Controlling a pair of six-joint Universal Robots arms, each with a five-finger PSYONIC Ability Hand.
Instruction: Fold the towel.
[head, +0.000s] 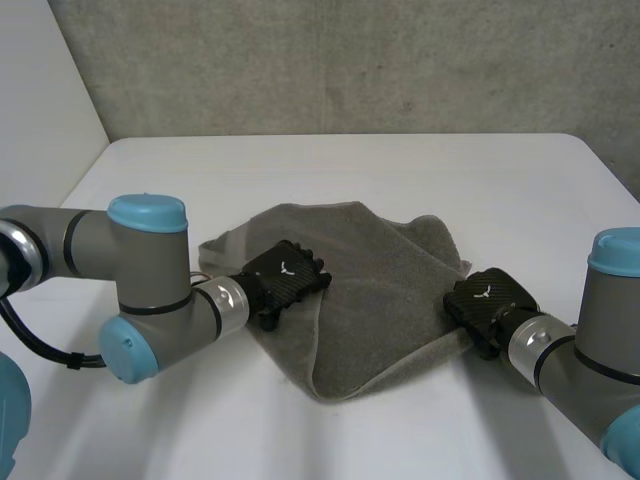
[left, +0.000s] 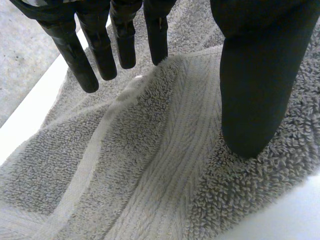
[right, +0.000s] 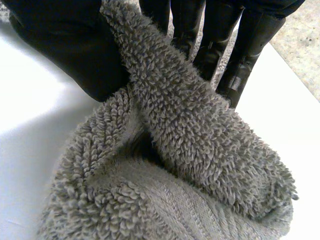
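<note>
- A grey towel (head: 370, 300) lies in a loose, rumpled heap at the middle of the white table (head: 450, 180), one flap turned over on itself, with a robot hand at each side.
- The left hand (head: 285, 275) sits over the towel's left portion, near the woven band that runs along the cloth. In its wrist view the fingers (left: 82, 60) are straight and spread above the pile, while the thumb (left: 255, 100) comes down onto the terry. The hand appears released rather than gripping, though it is hard to tell from this angle whether the fingertips touch the cloth.
- The right hand (head: 488, 298) is at the towel's right edge. Its wrist view shows a thick ridge of looped cloth running up between thumb and fingers, pinched there, with the rest sagging away below the palm.
- Handling, by the look of it: the towel is soft, limp and light, with a grippy pile. It should not slip from a pinch, but it will droop, bunch and drag on the table rather than keep any shape.
- The best places to take hold are likely the corners or the flatter hemmed band, where the cloth is thinner and firmer. Grabbing mid-cloth would probably gather several layers and spoil a clean fold.
- The fold looks far from neat; the heap probably needs spreading first.
</note>
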